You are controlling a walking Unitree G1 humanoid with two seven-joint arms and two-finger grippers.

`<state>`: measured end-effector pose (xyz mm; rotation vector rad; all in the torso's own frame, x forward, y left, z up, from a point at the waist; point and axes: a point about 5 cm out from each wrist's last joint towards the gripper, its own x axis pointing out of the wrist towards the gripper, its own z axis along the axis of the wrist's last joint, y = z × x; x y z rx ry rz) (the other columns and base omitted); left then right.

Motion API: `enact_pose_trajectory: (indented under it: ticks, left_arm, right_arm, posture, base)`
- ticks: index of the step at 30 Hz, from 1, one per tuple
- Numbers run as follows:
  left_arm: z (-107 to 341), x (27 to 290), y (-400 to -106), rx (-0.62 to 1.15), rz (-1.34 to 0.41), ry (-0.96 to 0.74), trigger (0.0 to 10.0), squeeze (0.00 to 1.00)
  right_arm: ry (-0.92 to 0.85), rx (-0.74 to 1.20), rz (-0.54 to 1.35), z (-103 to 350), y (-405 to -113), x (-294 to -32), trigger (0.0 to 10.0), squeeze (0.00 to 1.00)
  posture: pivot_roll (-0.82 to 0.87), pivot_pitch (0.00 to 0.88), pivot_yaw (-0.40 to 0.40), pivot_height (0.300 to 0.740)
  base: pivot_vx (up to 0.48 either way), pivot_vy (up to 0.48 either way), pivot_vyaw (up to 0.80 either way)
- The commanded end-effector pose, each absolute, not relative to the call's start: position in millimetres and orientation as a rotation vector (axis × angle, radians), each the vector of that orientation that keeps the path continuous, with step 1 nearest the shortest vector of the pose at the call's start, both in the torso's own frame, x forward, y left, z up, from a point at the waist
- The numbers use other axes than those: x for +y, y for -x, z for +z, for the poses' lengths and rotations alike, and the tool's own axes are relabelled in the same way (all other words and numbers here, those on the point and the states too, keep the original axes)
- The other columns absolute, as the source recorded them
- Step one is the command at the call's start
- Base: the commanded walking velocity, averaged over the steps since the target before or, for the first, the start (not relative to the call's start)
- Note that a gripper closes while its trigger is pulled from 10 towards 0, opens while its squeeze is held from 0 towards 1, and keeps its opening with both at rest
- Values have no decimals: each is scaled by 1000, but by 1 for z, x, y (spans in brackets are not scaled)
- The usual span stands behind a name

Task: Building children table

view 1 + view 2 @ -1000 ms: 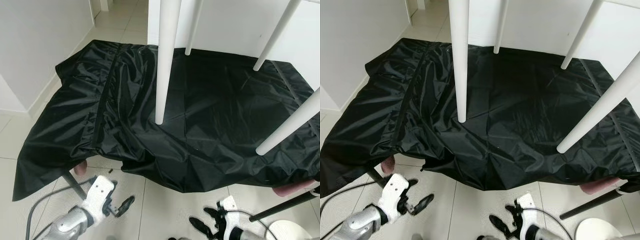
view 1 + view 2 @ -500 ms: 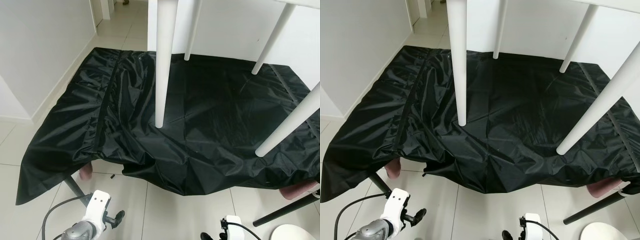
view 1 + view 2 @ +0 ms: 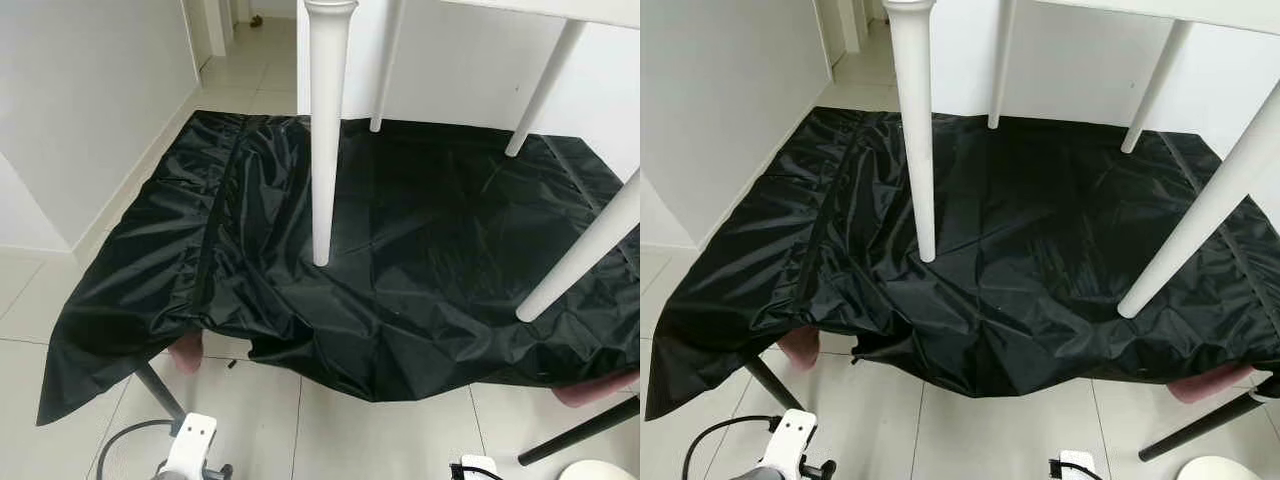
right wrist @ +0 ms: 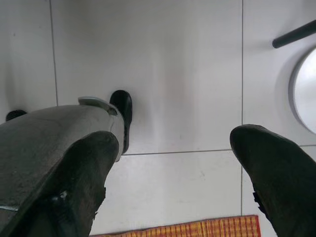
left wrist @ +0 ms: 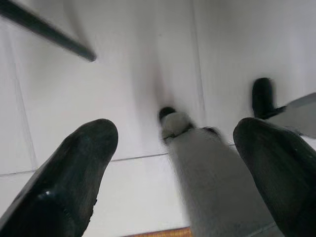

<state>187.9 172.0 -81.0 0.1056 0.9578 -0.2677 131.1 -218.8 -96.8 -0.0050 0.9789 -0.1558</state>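
I had both arms hanging low: left pincer and right pincer gaped over bare floor tiles. The white table stood ahead on black sheeting, legs upright, nearest leg toward my right arm.

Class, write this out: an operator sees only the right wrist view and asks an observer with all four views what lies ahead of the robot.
Operator: My right gripper hangs open over tile. What's ahead?
Observer: Four white table legs stand on a black sheet.
Operator: And the left gripper?
Observer: Open too, gripping nothing.
Operator: Anything under that sheet?
Observer: A pink rounded thing peeks from under its near left edge.
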Motion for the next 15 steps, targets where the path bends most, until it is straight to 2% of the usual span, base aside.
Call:
enact_pose_trajectory:
  ticks: [1, 15]
  left_arm:
    - [-83, 173, -187, 971, -214, -149, 10000, 0]
    - [-77, 168, -200, 944, -279, -211, 10000, 0]
  right_arm:
    - [-24, 1008, -150, -100, -126, -214, 10000, 0]
    - [27, 953, -103, -94, -150, -199, 10000, 0]
  posture:
    - [-9, 11, -3, 740]
    - [-20, 0, -9, 740]
  base:
    - [0, 0, 0]
    - [0, 0, 0]
